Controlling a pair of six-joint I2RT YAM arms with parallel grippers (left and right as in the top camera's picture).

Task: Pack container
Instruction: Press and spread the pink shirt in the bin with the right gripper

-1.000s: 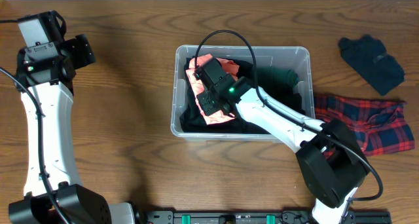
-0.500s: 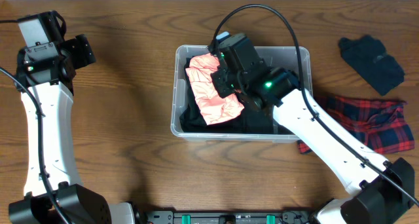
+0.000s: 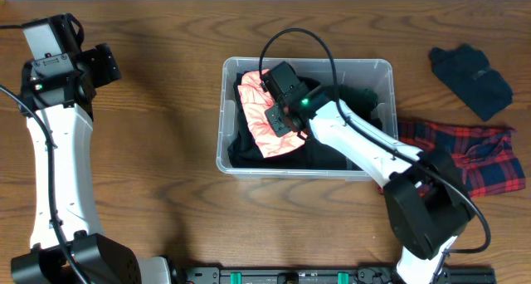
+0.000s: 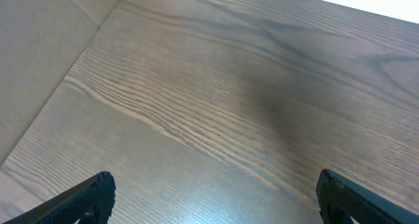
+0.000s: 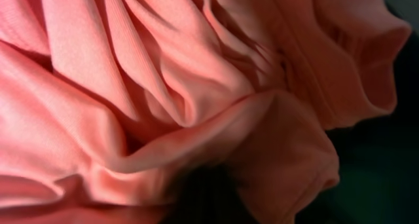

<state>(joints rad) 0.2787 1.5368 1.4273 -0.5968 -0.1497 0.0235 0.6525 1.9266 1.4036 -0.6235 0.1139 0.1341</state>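
Clear container at table centre, holding dark clothing and a crumpled pink garment. Right gripper, jaws together, sits at the pink garment inside the container. Left gripper, jaws wide apart, hangs over the table, far left.

Left arm: stretched along the desk's left edge, from the near edge up toward the far-left corner.
Left claw: fingers spread wide, nothing between them.
Right arm: bent, reaching from the near edge toward the desk's middle.
Right claw: angled down, jaws closed together.
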